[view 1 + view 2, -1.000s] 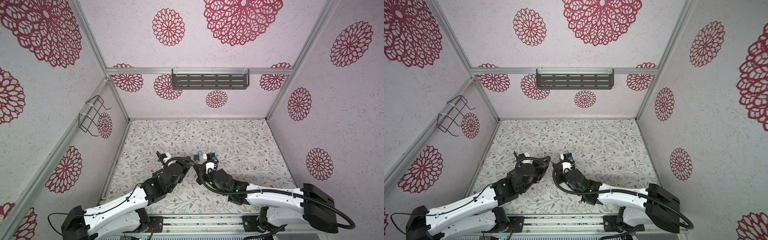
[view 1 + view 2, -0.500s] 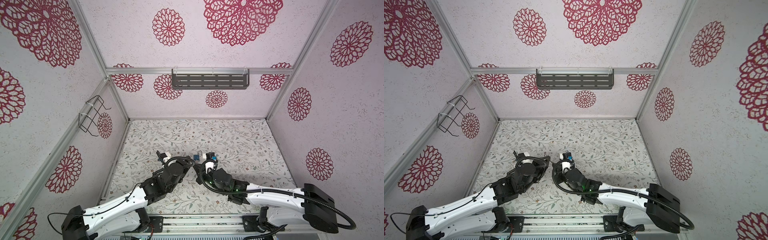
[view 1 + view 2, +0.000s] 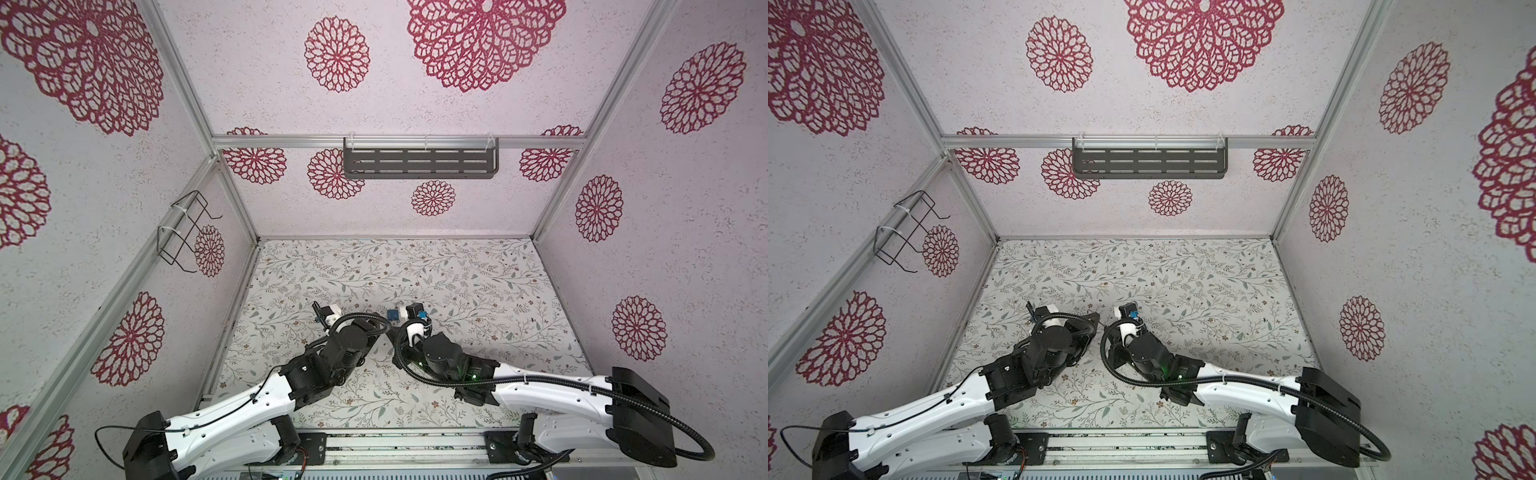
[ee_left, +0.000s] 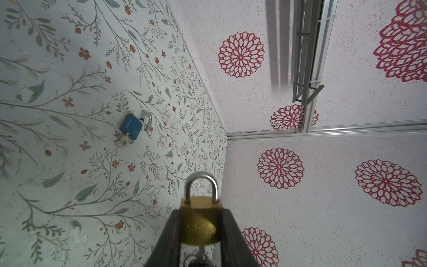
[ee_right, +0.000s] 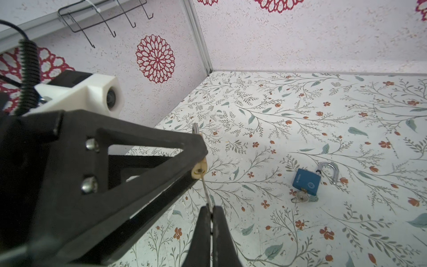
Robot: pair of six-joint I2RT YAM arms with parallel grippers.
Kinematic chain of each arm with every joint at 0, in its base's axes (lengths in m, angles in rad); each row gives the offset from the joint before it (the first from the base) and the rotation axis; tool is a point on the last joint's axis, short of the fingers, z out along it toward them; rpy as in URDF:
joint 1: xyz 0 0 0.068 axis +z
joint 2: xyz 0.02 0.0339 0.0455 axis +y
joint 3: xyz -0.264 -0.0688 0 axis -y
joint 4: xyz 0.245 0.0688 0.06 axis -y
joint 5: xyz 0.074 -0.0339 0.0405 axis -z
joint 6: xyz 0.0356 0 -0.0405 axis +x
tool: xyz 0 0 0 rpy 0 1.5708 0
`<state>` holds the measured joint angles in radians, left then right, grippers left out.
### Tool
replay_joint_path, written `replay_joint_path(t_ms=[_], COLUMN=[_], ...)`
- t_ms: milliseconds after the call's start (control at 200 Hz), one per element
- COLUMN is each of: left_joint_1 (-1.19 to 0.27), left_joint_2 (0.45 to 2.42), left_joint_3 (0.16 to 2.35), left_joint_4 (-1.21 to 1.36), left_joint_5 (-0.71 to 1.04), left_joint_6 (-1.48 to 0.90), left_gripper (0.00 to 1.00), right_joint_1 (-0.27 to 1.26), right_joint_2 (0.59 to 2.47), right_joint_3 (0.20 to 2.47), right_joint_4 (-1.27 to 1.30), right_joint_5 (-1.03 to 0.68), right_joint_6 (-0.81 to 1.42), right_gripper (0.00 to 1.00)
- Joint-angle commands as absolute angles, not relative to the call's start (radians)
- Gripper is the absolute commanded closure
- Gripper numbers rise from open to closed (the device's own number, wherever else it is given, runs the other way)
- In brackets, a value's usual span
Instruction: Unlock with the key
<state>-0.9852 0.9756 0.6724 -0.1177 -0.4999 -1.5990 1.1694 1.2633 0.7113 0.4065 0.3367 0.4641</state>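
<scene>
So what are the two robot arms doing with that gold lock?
The left gripper is holding a gold padlock up off the table. The right gripper is pinching a key, and the key's tip sits in the keyhole at the bottom of the lock. The lock's silver loop is shut, so it is not unlocked yet. A blue padlock lies on the table nearby with its loop open and a second key stuck in it.
</scene>
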Motion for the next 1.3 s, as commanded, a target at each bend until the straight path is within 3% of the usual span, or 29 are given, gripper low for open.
replay_joint_path(t_ms=[0,150,355,580,760,1111,1296], left_joint_1=[-1.018,-1.022,-1.036,-1.048,-1.061,-1.06,-1.06], left_joint_2=[0.975,0.989,0.992,0.98,0.975,0.931,0.929], left_joint_3=[0.7,0.716,0.715,0.71,0.702,0.695,0.688], left_joint_4=[-0.08,-0.123,-0.144,-0.137,-0.096,-0.006,0.046], left_joint_5=[-0.443,-0.443,-0.44,-0.438,-0.463,-0.546,-0.551], left_joint_6=[-1.59,-1.587,-1.595,-1.605,-1.627,-1.638,-1.625], left_gripper=[1.0,1.0,1.0,1.0,1.0,1.0,1.0], right_joint_1=[1.132,1.103,1.112,1.112,1.111,1.166,1.17], right_joint_2=[1.224,1.222,1.213,1.209,1.222,1.23,1.242], right_joint_3=[0.74,0.761,0.765,0.752,0.741,0.598,0.602], right_joint_4=[0.468,0.462,0.421,0.478,0.527,0.74,0.802], right_joint_5=[0.229,0.152,0.27,0.233,0.161,0.298,0.257], right_joint_6=[0.493,0.559,0.405,0.264,0.38,0.401,0.403], right_gripper=[1.0,1.0,1.0,1.0,1.0,1.0,1.0])
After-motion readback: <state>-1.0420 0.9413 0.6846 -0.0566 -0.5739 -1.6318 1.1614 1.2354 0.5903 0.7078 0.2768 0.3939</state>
